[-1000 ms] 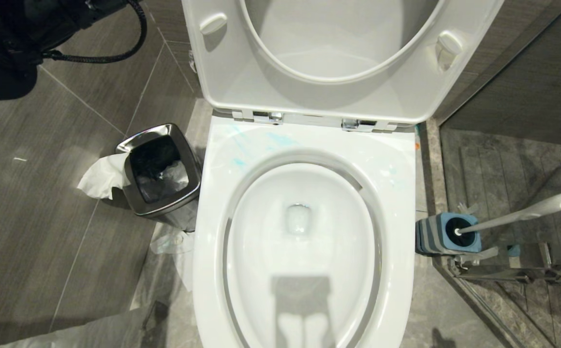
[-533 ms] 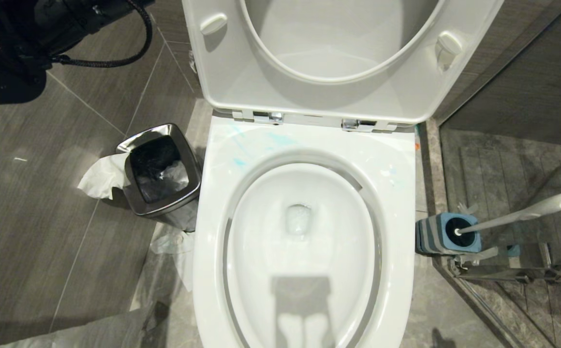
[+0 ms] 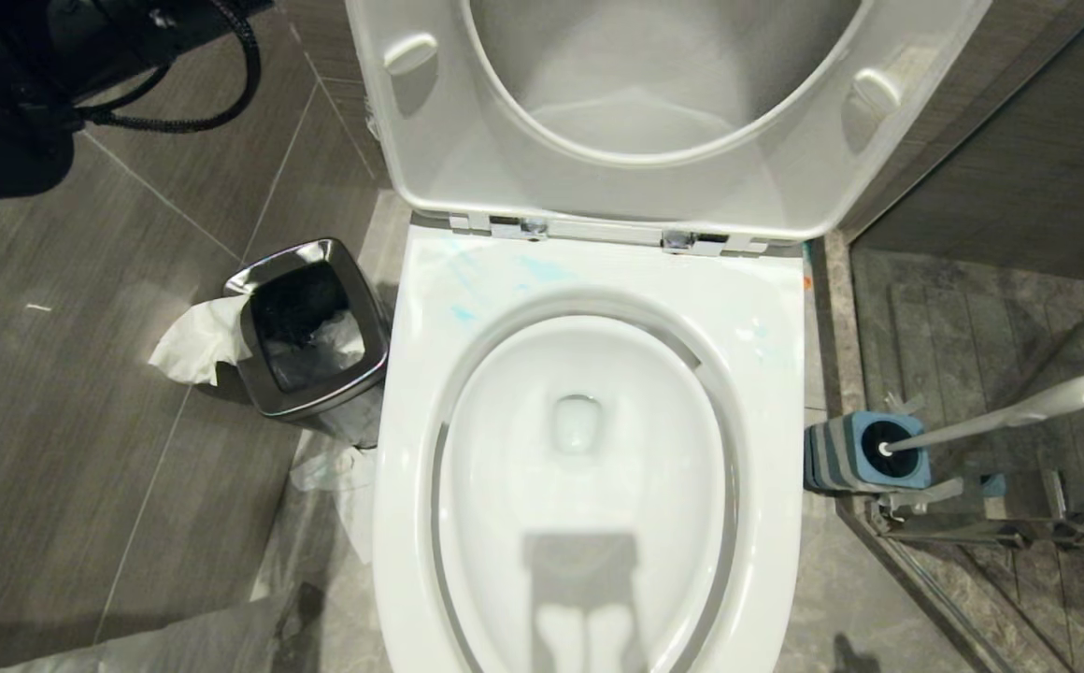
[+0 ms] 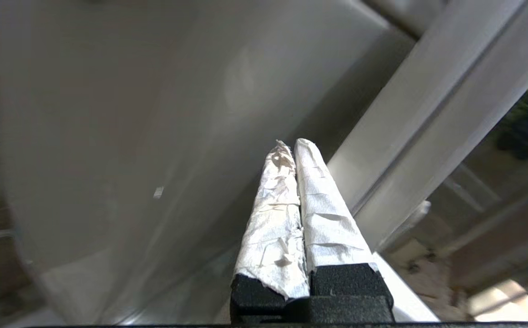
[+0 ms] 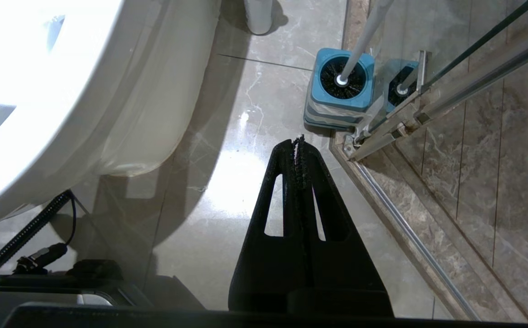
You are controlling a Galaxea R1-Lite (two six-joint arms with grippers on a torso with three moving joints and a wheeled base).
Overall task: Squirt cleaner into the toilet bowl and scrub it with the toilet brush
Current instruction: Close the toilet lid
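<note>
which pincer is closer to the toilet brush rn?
Right. The right pincer hangs shut well above the floor, close to the toilet brush in its holder. The left pincer is shut, up beside the raised toilet lid, across the bowl.

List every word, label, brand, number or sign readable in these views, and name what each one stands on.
None can be read.
The toilet bowl, its raised lid, the steel waste bin and the toilet brush with its blue holder carry no visible lettering in any view.
</note>
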